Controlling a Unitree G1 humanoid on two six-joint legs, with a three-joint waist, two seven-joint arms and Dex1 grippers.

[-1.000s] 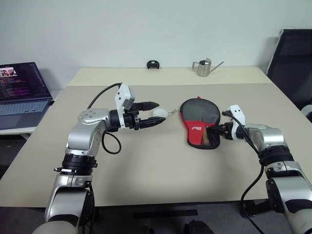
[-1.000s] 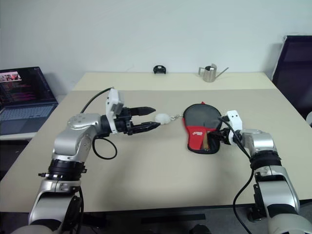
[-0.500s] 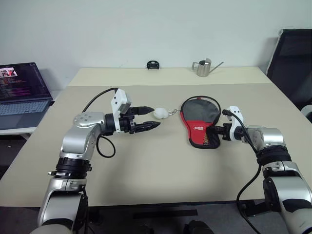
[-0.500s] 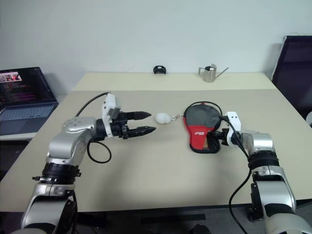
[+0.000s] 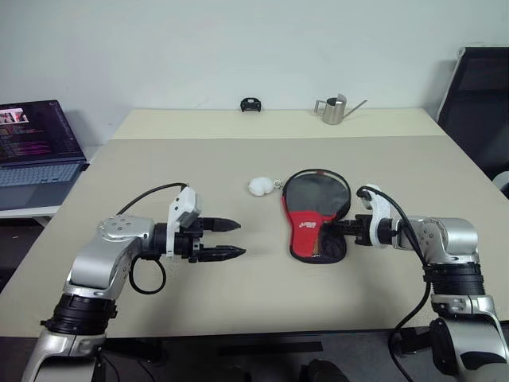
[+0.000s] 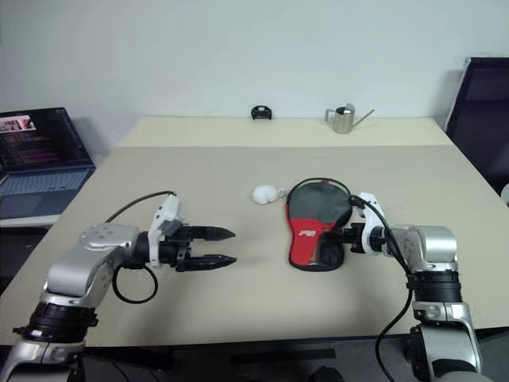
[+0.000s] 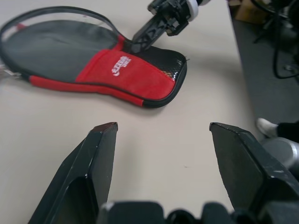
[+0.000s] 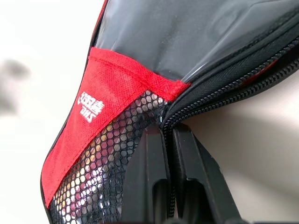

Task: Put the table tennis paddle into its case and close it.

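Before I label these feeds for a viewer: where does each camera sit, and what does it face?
Left and right eye views: head, facing forward and down over the table; both arms show, left gripper open, right gripper at the case.
Left wrist view: on the left wrist, facing past its own fingers toward the case and the right gripper.
Right wrist view: on the right wrist, fingers shut on the case's zip edge.
Shared: all show the case.

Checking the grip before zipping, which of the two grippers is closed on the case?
The right gripper, pinched shut on the case at its zip edge; the left gripper hangs open, apart.
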